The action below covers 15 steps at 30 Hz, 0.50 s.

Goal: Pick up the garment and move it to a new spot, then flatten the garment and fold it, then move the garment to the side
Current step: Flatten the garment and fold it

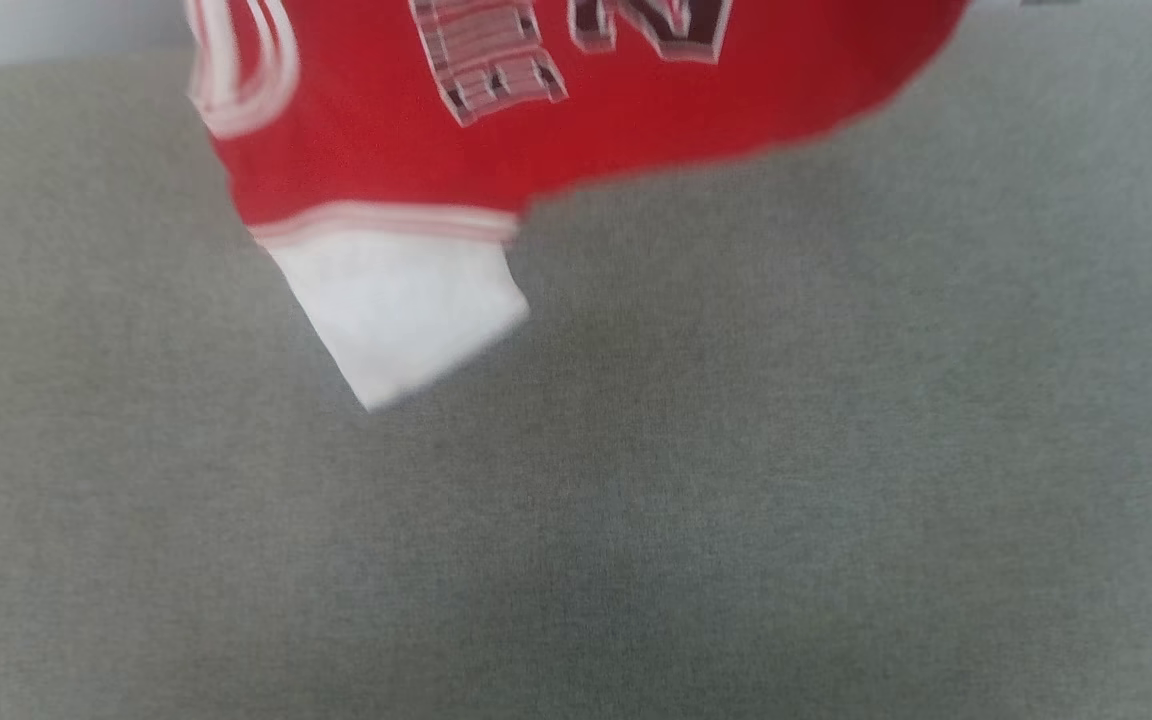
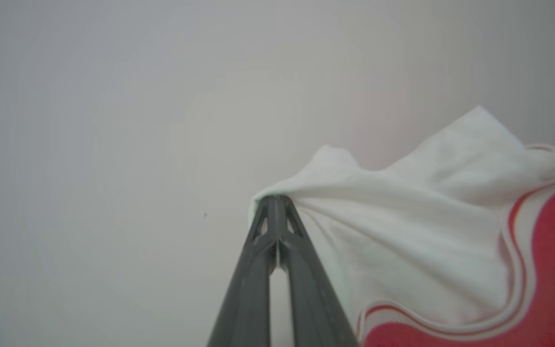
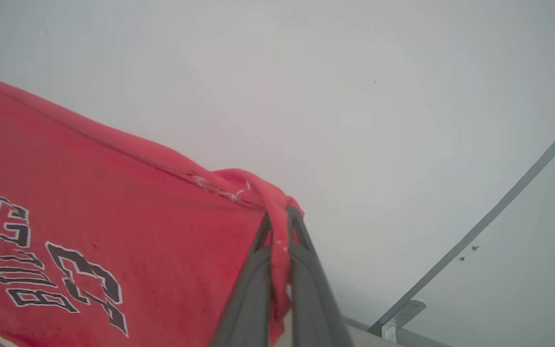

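Note:
The garment point(image 1: 496, 150), red with dark white-outlined letters, hangs in the air at the top of the head view, one white sleeve point(image 1: 406, 310) dangling below it. In the left wrist view my left gripper point(image 2: 273, 200) is shut on the edge of a white sleeve point(image 2: 403, 231), with the striped trim and red cloth to its right. Over in the right wrist view my right gripper point(image 3: 280, 212) is shut on a bunched fold of the red hem point(image 3: 258, 188), and the lettered cloth point(image 3: 89, 231) stretches away to the left.
A grey fabric surface point(image 1: 736, 500) spreads beneath the hanging garment. A pale wall point(image 3: 354, 96) stands behind both grippers, and a thin grey rail with a small bracket point(image 3: 398, 318) runs along the right wrist view's lower right.

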Tool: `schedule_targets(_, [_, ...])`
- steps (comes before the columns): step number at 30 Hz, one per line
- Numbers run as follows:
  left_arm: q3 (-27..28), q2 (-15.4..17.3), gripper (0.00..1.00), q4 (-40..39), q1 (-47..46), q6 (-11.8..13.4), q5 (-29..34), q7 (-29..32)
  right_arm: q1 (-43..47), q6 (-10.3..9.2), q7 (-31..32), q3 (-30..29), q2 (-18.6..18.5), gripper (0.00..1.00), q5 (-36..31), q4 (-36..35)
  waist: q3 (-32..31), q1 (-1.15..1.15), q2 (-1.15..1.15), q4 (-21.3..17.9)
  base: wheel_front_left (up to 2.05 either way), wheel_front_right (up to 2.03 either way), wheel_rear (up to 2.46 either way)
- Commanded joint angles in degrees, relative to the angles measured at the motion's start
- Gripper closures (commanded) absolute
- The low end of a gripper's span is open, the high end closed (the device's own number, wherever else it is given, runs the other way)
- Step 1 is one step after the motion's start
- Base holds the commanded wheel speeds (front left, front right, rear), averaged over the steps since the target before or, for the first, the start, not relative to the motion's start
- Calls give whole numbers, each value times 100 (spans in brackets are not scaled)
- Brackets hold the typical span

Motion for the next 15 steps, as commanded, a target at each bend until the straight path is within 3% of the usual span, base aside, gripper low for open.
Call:
schedule_targets(1, [14, -29, 100, 146, -268, 104, 183, -295, -191, -11, -225, -4, 57, 100, -128, 135, 423, 0, 0, -16, 0, 0, 0])
schedule_targets(7, [105, -250, 100, 711, -1217, 442, 628, -1691, -905, -11, -1536, -71, 273, 100, -822, 759, 1018, 0, 0, -10, 0, 0, 0])
schedule_targets(11, [135, -356, 100, 836, -1618, 516, 835, -2126, -1208, -11, -2213, -98, 410, 100, -1206, 1093, 1212, 0, 0, 22, 0, 0, 0])
schedule_targets(15, [322, -420, 100, 445, -1765, 444, 1036, -2232, -1433, -11, -2684, -81, 636, 100, -1536, 1514, 1387, 0, 0, 96, 0, 0, 0])
